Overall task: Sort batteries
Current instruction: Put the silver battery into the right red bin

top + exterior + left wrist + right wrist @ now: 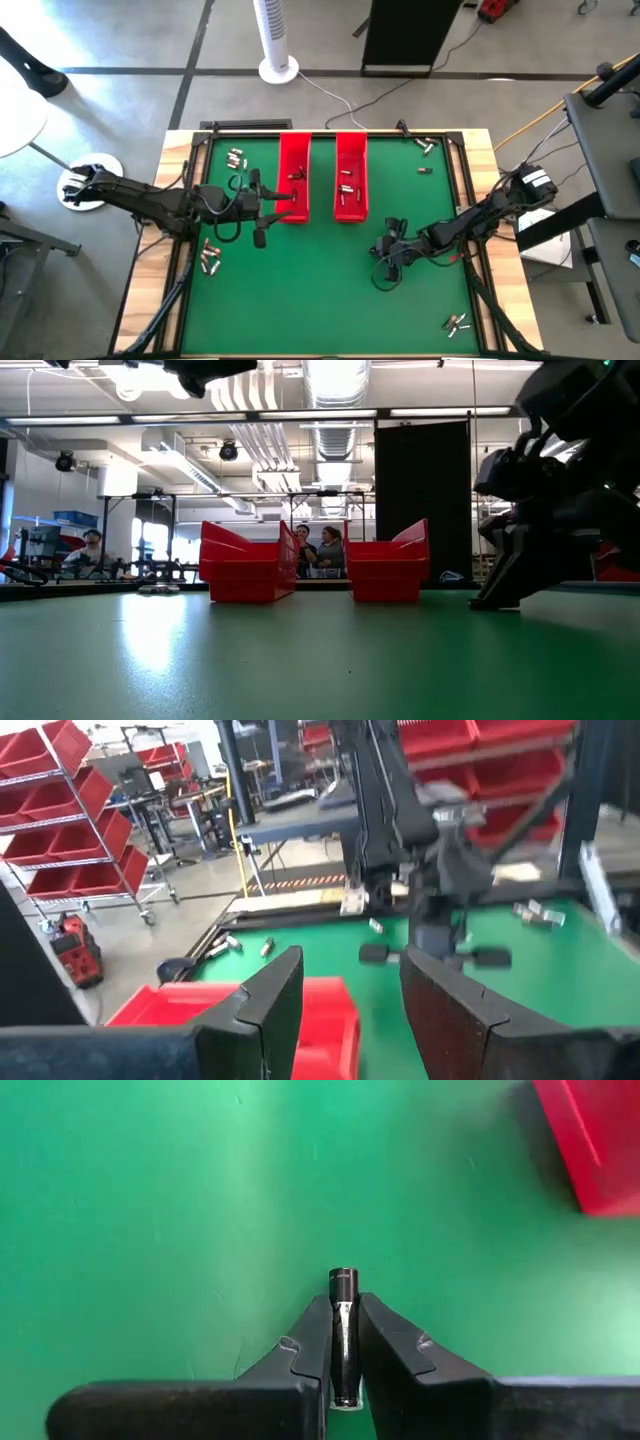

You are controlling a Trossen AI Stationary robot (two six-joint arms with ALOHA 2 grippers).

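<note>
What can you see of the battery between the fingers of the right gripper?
The battery is a small slim cylinder, silvery-grey with a dark end cap that sticks out past the fingertips. It looks metallic. The right gripper is shut on it, one dark finger on each side, lengthwise along them. It is low over the green mat, near a red tray.

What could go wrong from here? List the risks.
1. The right gripper pinches one battery lengthwise, its end poking past the fingertips; it could slip or twist on lifting.
2. The left gripper hangs open over the left red tray, so both arms heading to the trays might crowd.
</note>
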